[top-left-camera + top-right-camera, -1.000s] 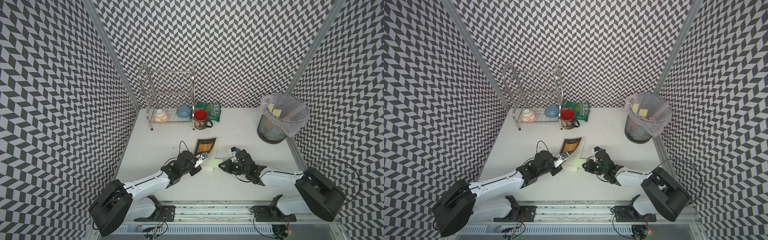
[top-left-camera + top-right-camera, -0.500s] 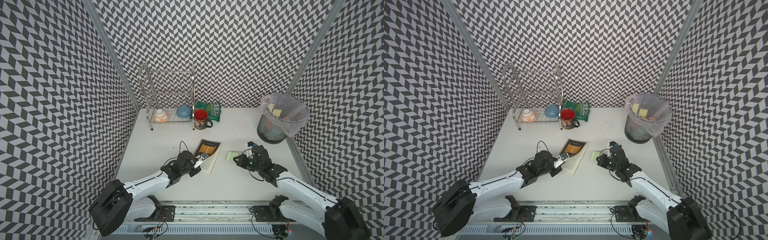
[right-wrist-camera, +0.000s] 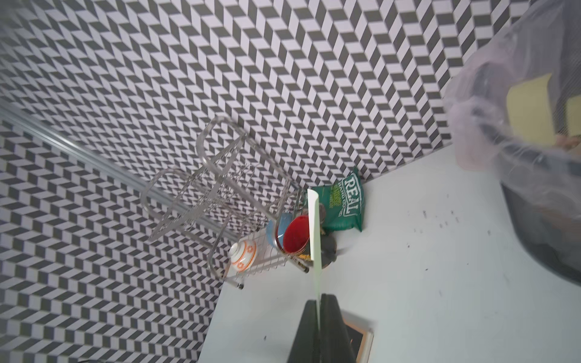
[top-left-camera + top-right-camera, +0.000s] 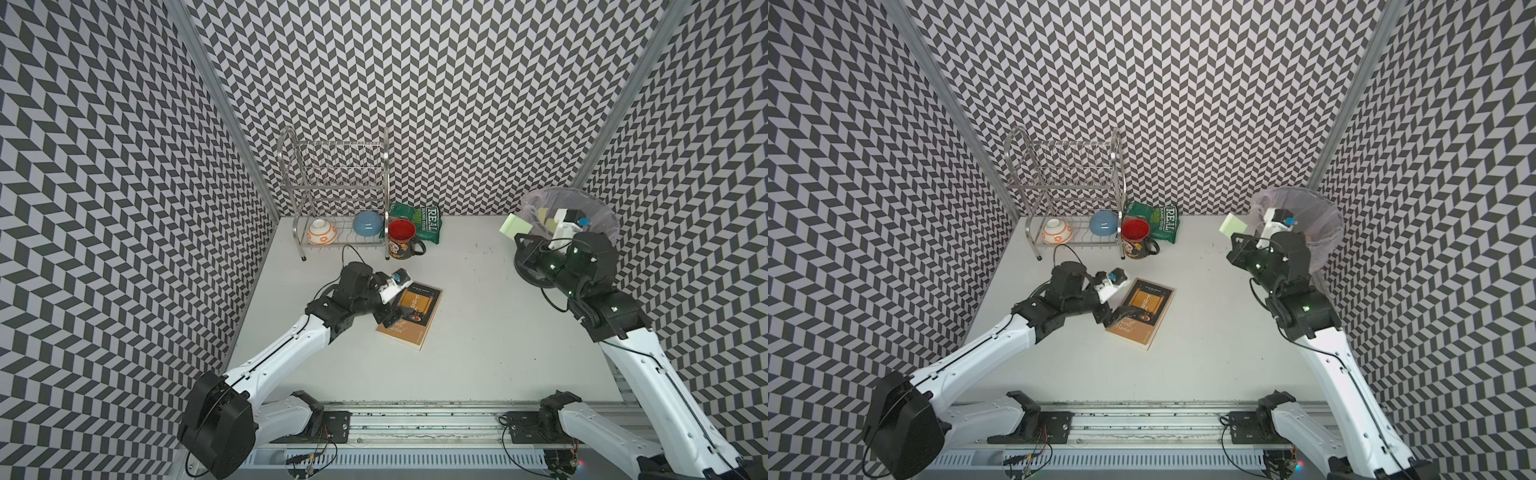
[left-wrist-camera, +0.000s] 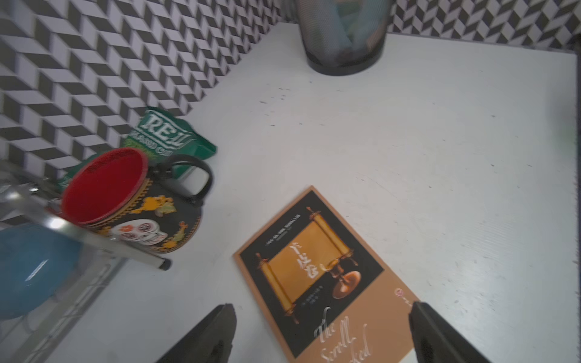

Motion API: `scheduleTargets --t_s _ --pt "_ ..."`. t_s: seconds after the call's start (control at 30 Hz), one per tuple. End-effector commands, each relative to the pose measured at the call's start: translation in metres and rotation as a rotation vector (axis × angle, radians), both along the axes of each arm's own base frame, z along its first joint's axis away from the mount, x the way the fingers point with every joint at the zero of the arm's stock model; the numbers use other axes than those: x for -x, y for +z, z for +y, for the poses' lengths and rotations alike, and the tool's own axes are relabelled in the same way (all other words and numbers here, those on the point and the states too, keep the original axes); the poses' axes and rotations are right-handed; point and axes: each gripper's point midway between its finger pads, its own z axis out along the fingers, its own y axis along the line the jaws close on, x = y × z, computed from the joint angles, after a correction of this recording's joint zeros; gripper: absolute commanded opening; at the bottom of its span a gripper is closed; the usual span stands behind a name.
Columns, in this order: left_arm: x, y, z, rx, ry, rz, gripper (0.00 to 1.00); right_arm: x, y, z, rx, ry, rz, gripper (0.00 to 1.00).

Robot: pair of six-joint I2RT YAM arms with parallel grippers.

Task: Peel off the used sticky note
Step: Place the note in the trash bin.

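Note [image 4: 515, 227] is now riding at upper right beside the bin [image 4: 604, 216], pinched in the right claw [image 3: 319, 309]; left claw [image 5: 320, 330] (just opened) is leaving the book [image 4: 413, 316].

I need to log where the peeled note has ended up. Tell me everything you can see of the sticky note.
The sticky note is a pale yellow-green paper square, flat and uncreased. It is off the book and in the air, clamped by one edge in the shut right pincer. In the right wrist view it shows edge-on as a thin strip. In both top views it sits beside the rim of the lined waste bin, not yet inside.
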Motion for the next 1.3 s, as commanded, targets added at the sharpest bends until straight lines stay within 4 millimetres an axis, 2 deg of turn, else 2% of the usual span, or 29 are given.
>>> scheduleTargets --t_s 0.0,0.13,0.3,0.4,0.57,0.6,0.63,0.7,0.8,0.87,0.93,1.0,1.07,1.13,1.2,1.27 --pt "-0.015 0.005 0.026 0.065 0.079 0.084 0.88 -0.021 0.012 -0.034 0.051 -0.106 0.001 0.00" --pt "-0.037 0.006 0.068 0.105 0.227 0.089 0.88 -0.056 0.024 -0.092 0.066 -0.257 0.015 0.00" --pt "-0.045 -0.002 0.105 0.106 0.318 0.109 0.88 -0.096 0.006 -0.170 0.075 -0.444 0.082 0.00" --pt "-0.046 -0.006 0.119 0.106 0.352 0.114 0.88 -0.117 -0.007 -0.191 0.093 -0.476 0.118 0.01" --pt "-0.042 -0.011 0.122 0.105 0.359 0.121 0.87 -0.151 -0.025 -0.200 0.138 -0.454 0.188 0.37" --pt "-0.041 -0.012 0.123 0.104 0.361 0.122 0.87 -0.155 -0.025 -0.198 0.143 -0.433 0.200 0.45" --pt "-0.041 -0.013 0.124 0.102 0.369 0.119 0.87 -0.160 -0.020 -0.196 0.149 -0.409 0.195 0.58" --pt "-0.042 -0.014 0.127 0.097 0.382 0.112 0.87 -0.161 -0.006 -0.193 0.152 -0.394 0.166 0.70" --pt "-0.042 -0.013 0.130 0.087 0.396 0.102 0.87 -0.153 0.016 -0.190 0.154 -0.393 0.115 0.74" --pt "-0.042 -0.009 0.133 0.087 0.411 0.089 0.89 -0.146 0.027 -0.181 0.145 -0.360 0.090 0.77" --pt "-0.045 -0.003 0.137 0.094 0.440 0.067 0.96 -0.135 0.038 -0.164 0.146 -0.318 0.060 0.78" --pt "-0.049 0.006 0.144 0.110 0.491 0.033 1.00 -0.123 0.044 -0.135 0.176 -0.261 0.029 0.79" --pt "-0.055 0.014 0.153 0.130 0.556 -0.005 1.00 -0.109 0.037 -0.094 0.224 -0.203 0.008 0.79" --pt "-0.060 0.017 0.164 0.150 0.627 -0.032 1.00 -0.091 0.018 -0.054 0.264 -0.135 -0.016 0.80" --pt "-0.061 0.015 0.168 0.150 0.635 -0.054 1.00 -0.067 -0.014 -0.018 0.264 -0.057 -0.040 0.81" --pt "-0.065 0.012 0.180 0.160 0.710 -0.091 1.00 -0.040 -0.047 0.000 0.265 -0.027 -0.069 0.81"
